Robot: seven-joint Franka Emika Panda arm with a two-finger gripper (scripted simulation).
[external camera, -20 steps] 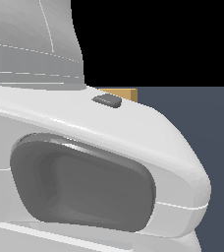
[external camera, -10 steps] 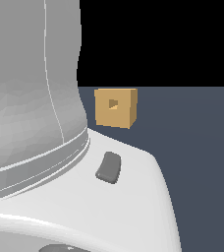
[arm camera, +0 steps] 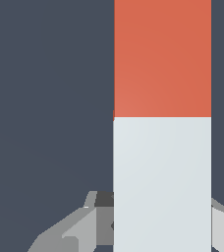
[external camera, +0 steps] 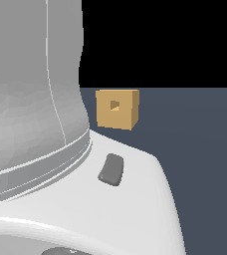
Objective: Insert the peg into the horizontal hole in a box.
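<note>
Pale-grey fingers (arm camera: pixel 72 229) of the gripper (arm camera: pixel 160 224) flank the peg's (arm camera: pixel 162 123) white half, apparently clamped on it; its long axis runs straight away from the wrist, red-orange half outermost. Tan box (external camera: pixel 116 108) sits on dark floor (external camera: pixel 200 149), hole (external camera: pixel 114 105) facing the exterior camera.

The peg (arm camera: pixel 162 123) runs off the wrist view's edges, hiding most of the hand (arm camera: pixel 163 221); the arm (external camera: pixel 36 124) fills much of the exterior view.

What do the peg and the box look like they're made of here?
Peg: flat matte red-orange and pale grey halves with no grain or gloss, perhaps painted plastic or wood. Box: plain matte tan faces, wood-coloured but textureless. As simulator renders, neither shows a real material.
</note>
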